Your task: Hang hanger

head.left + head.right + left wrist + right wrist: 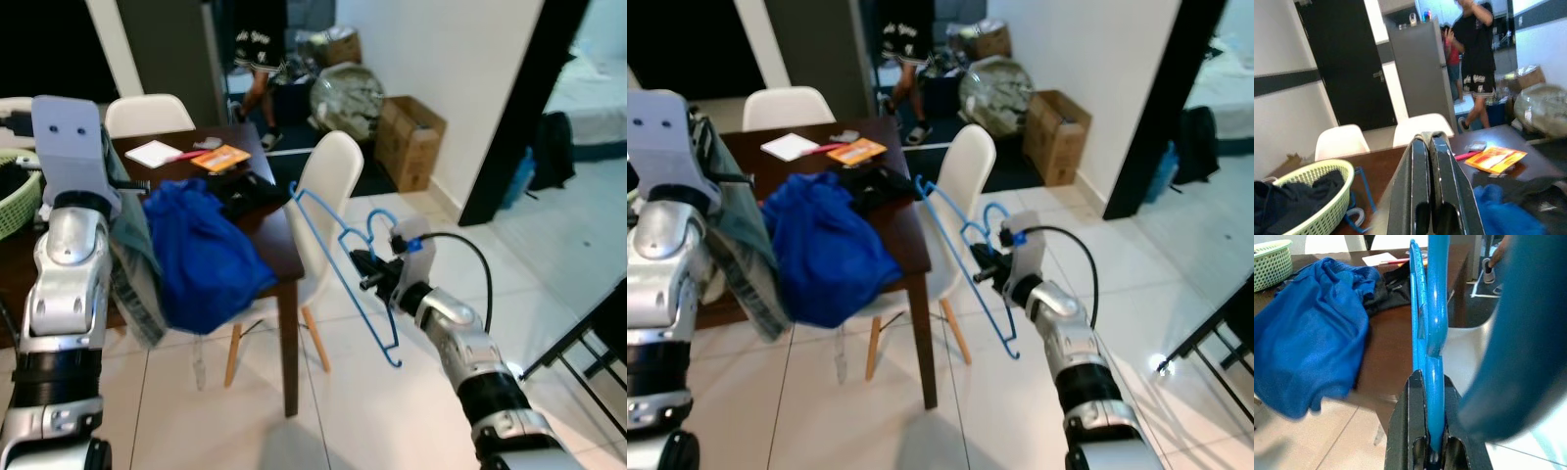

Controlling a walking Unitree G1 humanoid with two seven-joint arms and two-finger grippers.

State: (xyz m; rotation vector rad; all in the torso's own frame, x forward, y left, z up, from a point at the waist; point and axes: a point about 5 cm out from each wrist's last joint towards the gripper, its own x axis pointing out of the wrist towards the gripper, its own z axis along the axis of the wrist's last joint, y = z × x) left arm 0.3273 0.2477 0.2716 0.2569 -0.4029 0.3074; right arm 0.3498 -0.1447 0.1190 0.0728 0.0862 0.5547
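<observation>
A blue wire hanger (338, 250) hangs tilted in the air beside the dark table's corner, its hook toward me. My right gripper (364, 269) is shut on it near the hook, and the right wrist view has the hanger's blue wire (1432, 308) clamped between the black fingers (1408, 431). My left arm (69, 255) is raised at the left over the table, with a grey garment (132, 269) draped beside it. The left gripper (1430, 186) has its fingers pressed together and the grey garment held between them.
A blue garment (206, 255) and a black one (245, 191) lie on the dark table (279, 245). A white chair (328, 186) stands behind the hanger. A green basket (1317, 205) holds dark clothes. Cardboard boxes (411, 137) line the wall. A person (257, 49) stands in the doorway beyond.
</observation>
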